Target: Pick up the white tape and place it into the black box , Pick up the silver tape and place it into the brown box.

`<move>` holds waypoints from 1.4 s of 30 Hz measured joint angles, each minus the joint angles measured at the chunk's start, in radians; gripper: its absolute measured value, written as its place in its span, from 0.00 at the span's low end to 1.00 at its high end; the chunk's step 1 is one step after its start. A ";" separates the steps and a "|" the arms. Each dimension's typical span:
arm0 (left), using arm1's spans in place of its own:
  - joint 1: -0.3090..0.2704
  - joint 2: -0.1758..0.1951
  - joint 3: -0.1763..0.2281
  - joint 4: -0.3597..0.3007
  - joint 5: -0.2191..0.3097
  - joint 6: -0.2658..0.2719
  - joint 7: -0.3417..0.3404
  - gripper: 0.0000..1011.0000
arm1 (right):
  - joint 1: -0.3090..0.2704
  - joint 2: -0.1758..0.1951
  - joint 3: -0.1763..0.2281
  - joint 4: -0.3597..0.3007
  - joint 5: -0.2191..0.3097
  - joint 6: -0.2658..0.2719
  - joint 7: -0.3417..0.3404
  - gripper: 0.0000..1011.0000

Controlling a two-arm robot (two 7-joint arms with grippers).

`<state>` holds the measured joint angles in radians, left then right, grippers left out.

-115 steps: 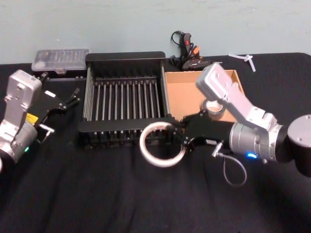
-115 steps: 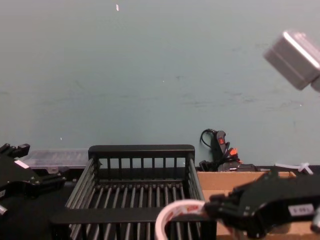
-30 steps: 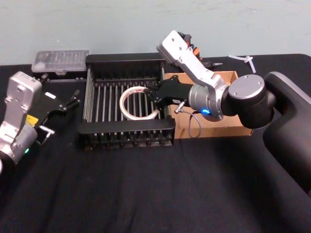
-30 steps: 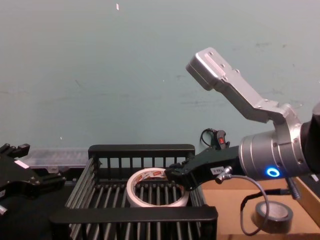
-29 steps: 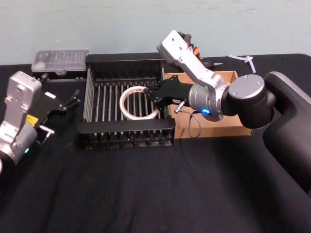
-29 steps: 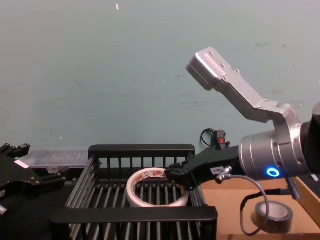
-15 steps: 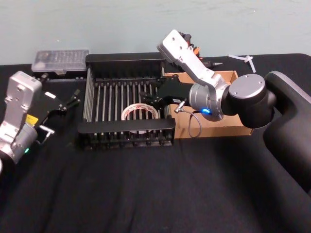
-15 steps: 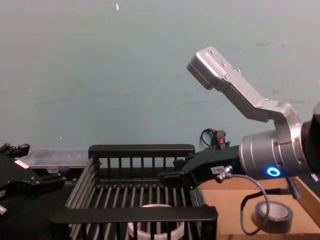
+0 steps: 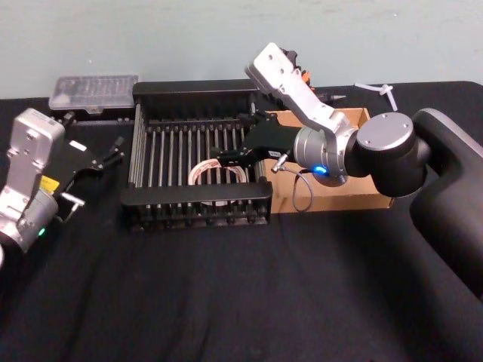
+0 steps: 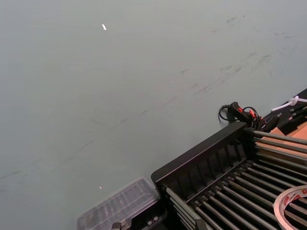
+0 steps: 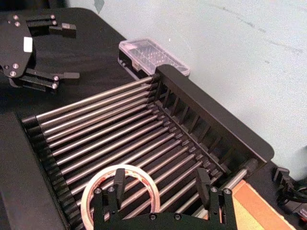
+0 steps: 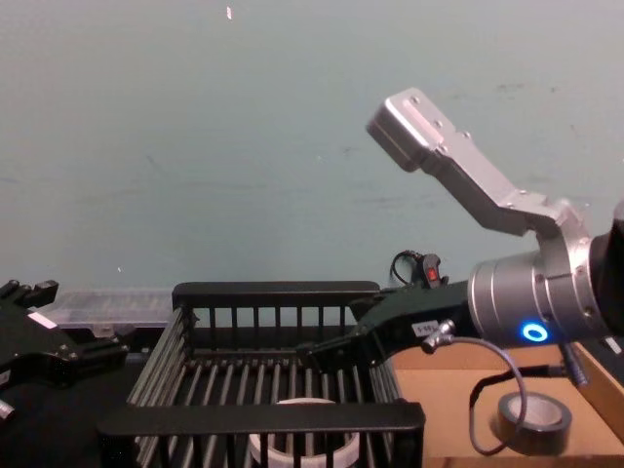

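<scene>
Looking down from the head camera, I see the white tape (image 9: 218,173) lying flat on the slatted bottom of the black box (image 9: 195,92), toward the near right part of the crate and just behind its front rim. My right gripper (image 9: 235,154) hangs over that same corner of the crate, its jaws spread apart and holding nothing; from the right wrist camera its two black fingers (image 11: 117,183) stand wide, with the white roll (image 11: 120,190) on the bars below and slightly to one side of the gap. On the chest camera the right gripper (image 12: 327,356) sits above the roll (image 12: 302,441), clear of it, with the front rim of the crate (image 12: 261,419) crossing in front.

I can see the silver tape (image 12: 529,421) resting upright on its flat face inside the brown box (image 9: 346,197), which stands touching the black crate's right side. My left gripper (image 9: 96,161) is parked off to the left of the crate, above the black tablecloth (image 9: 226,294), jaws open and empty. A clear plastic case (image 9: 93,92) lies behind it by the wall.
</scene>
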<state>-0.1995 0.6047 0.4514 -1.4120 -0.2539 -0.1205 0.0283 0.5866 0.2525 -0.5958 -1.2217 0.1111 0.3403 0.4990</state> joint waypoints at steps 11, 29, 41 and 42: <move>0.000 0.000 0.000 0.000 0.000 0.000 0.000 0.99 | -0.033 0.025 0.034 -0.092 0.014 -0.002 -0.014 0.99; 0.000 0.000 0.000 0.000 0.000 0.000 0.000 0.99 | -0.234 0.142 0.177 -0.374 0.014 -0.007 -0.134 0.99; 0.000 0.000 0.000 0.000 0.000 0.000 0.000 0.99 | -0.380 0.187 0.257 -0.465 -0.024 -0.040 -0.196 0.99; 0.000 0.000 0.000 0.000 0.000 0.000 0.000 0.99 | -0.388 0.189 0.261 -0.469 -0.027 -0.042 -0.200 0.99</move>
<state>-0.1995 0.6047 0.4514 -1.4119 -0.2540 -0.1205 0.0283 0.1985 0.4415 -0.3350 -1.6904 0.0839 0.2979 0.2992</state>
